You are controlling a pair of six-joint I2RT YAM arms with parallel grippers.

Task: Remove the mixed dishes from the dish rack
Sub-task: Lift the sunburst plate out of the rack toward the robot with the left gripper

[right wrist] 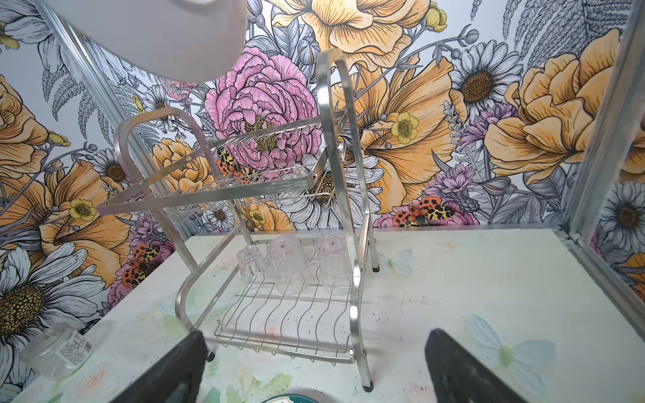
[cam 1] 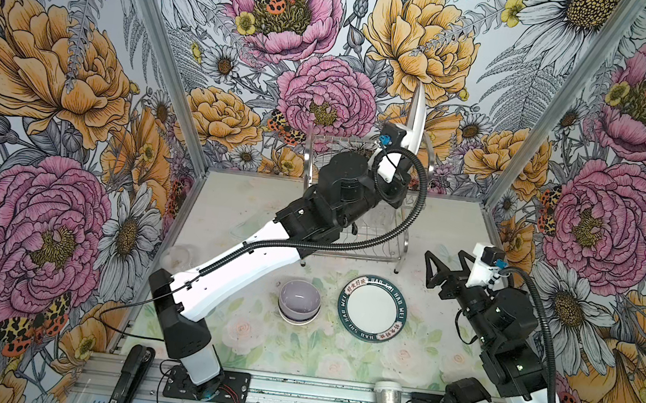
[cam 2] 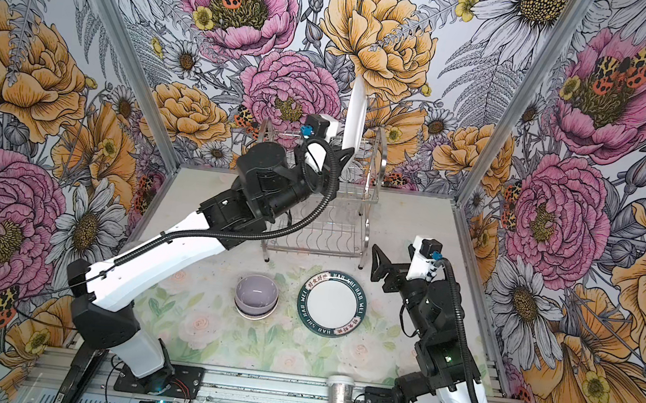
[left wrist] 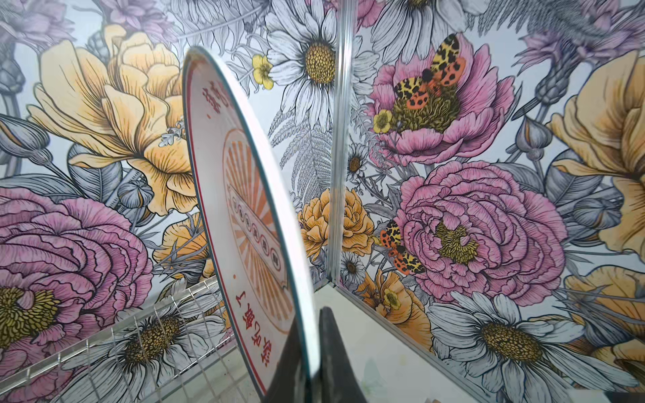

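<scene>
Now my left jaws are clamped on the rim of the sunburst plate (left wrist: 244, 209), held on edge above the dish rack (right wrist: 335, 104), over its top tier. My right jaws stand wide apart over the surface (cam 1: 397, 364) by the rack's front corner, near the green-rimmed plate (cam 1: 372, 308).

From my remote station I read HAO SHI HAO WEI in pale capitals around the green-rimmed plate (cam 2: 332, 303); the sunburst plate (left wrist: 244, 223) carries red Chinese characters I cannot decipher; the label (right wrist: 76, 348) on the clear jar (right wrist: 45, 354) is too small to read.
</scene>
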